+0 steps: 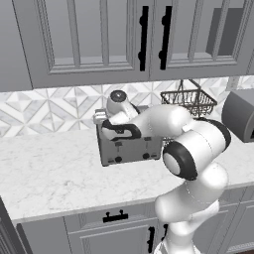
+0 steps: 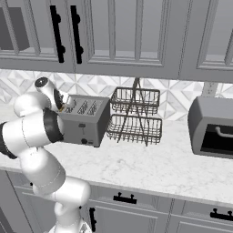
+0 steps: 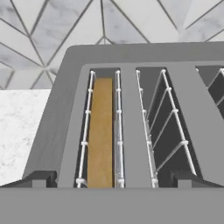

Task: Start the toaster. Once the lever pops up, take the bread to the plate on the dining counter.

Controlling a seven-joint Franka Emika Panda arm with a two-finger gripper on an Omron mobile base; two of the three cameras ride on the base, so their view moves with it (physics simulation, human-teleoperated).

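Tool [image 3: 109, 180] held wide, released, poised over toaster [image 3: 131, 118]; bread [image 3: 100, 131] seated in leftmost slot. Extraction step judged in hand: descent, then closure on slice required.

The toaster [image 3: 131, 57] is plain grey metal with black knobs, and the bread [image 3: 100, 131] in its slot is tan-brown. The worktop [image 1: 44, 173] is white marble with faint grey veins. At twelve o'clock, the backsplash [image 3: 43, 30] shows grey and white triangular tiles.

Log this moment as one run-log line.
phase: reach for bread | gripper: above toaster, jaws open, holding nothing | bread: in leftmost slot seen from hand
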